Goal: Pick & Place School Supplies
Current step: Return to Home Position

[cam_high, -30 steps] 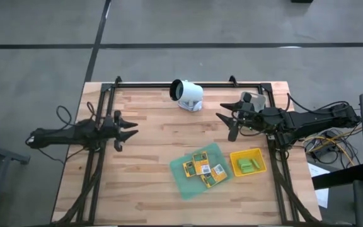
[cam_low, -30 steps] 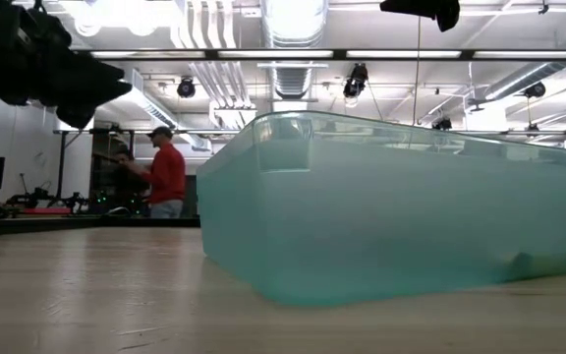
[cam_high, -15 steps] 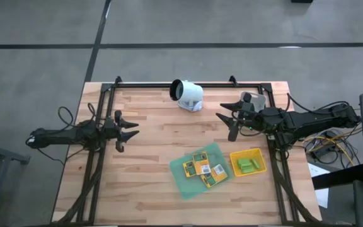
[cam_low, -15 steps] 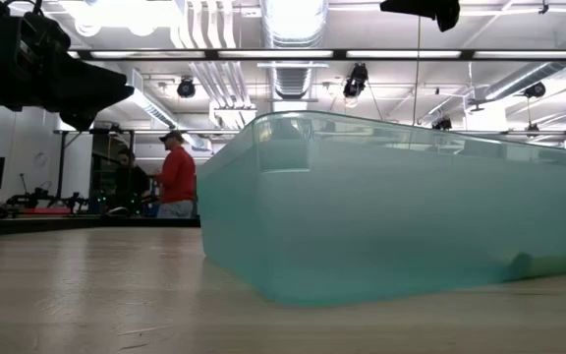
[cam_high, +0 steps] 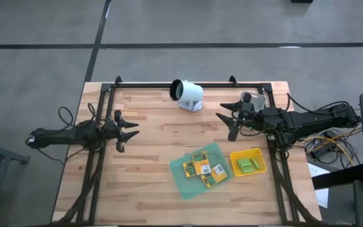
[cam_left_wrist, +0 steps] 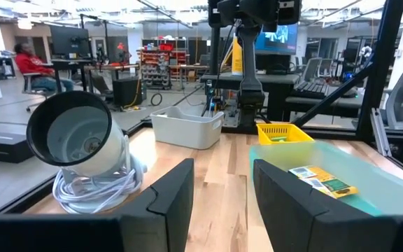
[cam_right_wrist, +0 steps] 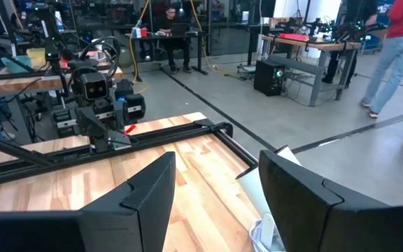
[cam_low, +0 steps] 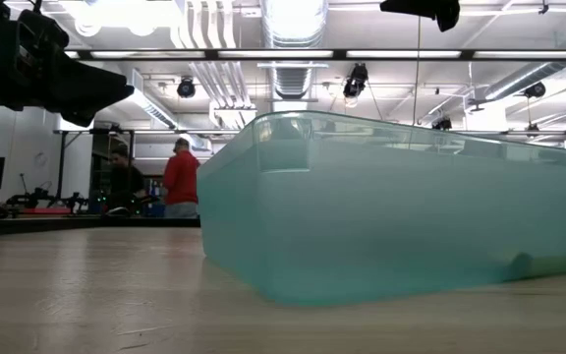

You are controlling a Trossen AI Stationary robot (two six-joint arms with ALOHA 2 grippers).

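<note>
**Handler:** Log the layout, big things first.

**Arm:** Wooden counter. My left gripper hovers over one end, fingers spread, holding nothing. My right gripper hovers over the opposite end, fingers likewise apart and empty. The two face each other, well apart. The green tray lies on the counter off to one side of the line between them, nearer my right gripper. The yellow tray sits just beside it, on the side closer to my right arm.

**Handler:** And the supplies?

**Arm:** Three packets lie flat inside the green tray, bunched together. A cluster of light-green blocks sits in the yellow tray. No scissors show in any view.

**Handler:** Handling notes?

**Arm:** These are judgements only.
- **Packets:** they look like light card boxes, fairly stiff but crushable, with printed faces that are probably slick. Take one across its narrow width at mid-length, with a modest squeeze.
- **Blocks:** small and light, possibly rubbery, so the grip should be good, but they are easy to nudge aside. Pinch one across its short sides.

As far as I can see, the sorting looks finished. I read both arms as parked or nearly so.
</note>
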